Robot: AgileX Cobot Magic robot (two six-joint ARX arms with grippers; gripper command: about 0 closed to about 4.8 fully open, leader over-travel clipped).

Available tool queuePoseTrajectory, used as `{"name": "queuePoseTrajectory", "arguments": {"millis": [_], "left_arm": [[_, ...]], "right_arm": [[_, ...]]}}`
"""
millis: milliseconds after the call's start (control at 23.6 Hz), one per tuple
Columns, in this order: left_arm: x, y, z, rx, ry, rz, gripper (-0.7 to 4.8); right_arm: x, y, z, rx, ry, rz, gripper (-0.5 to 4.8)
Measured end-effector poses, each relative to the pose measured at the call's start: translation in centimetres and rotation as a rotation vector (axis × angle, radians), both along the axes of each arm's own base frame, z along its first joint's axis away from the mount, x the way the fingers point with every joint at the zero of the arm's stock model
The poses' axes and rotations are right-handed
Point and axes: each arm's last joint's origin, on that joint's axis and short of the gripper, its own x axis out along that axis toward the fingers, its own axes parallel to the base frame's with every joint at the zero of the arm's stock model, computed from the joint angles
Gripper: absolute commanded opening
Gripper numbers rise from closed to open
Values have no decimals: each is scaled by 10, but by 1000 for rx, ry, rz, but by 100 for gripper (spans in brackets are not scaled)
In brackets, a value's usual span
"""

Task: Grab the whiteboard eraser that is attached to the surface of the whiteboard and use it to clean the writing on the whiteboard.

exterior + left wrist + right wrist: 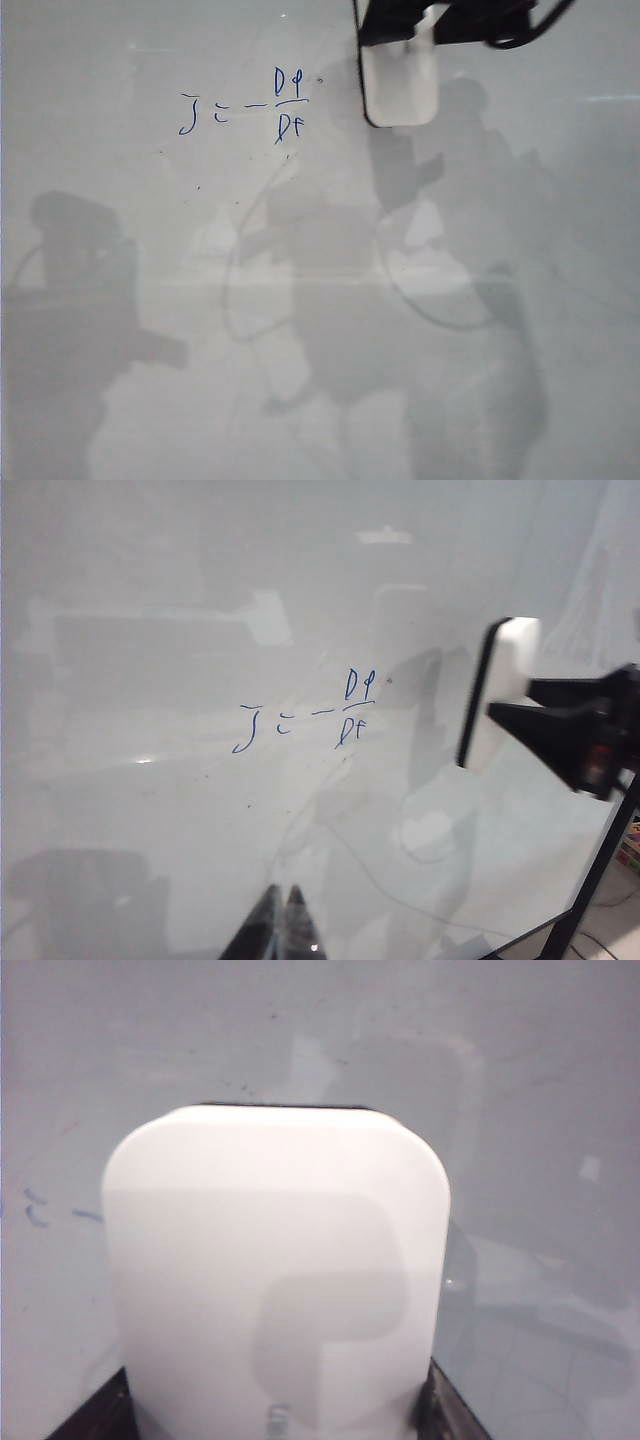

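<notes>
1. Light is soft and even; the whiteboard [120,330] reads pale grey and glossy in all three views.
2. Exterior view: broad, soft-edged grey reflections or shadows spread below and right of the writing [245,112], which stays sharp and legible.
3. Left wrist view: a small bright glare patch sits above the writing [305,718]; fainter pale reflections lie left of it.
4. Right wrist view: the whiteboard eraser [275,1270] is close, bright and slightly soft, with a grey shadow across its face.
</notes>
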Motion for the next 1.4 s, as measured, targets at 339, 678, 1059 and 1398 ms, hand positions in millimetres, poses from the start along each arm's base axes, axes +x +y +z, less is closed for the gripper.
{"name": "queuePoseTrajectory", "arguments": {"millis": [339, 678, 1059, 1398], "left_arm": [[0, 0, 0, 2, -1, 1, -5], [0, 0, 0, 1, -1, 9, -5], [0, 0, 0, 0, -5, 20, -5], [1, 2, 2, -4, -19, 61, -5]], "right_arm": [[30, 40, 15, 6, -5, -33, 198], [49, 74, 10, -11, 10, 5, 199], [68, 129, -25, -69, 63, 148, 199], [81, 165, -56, -114, 108, 250, 199]]}}
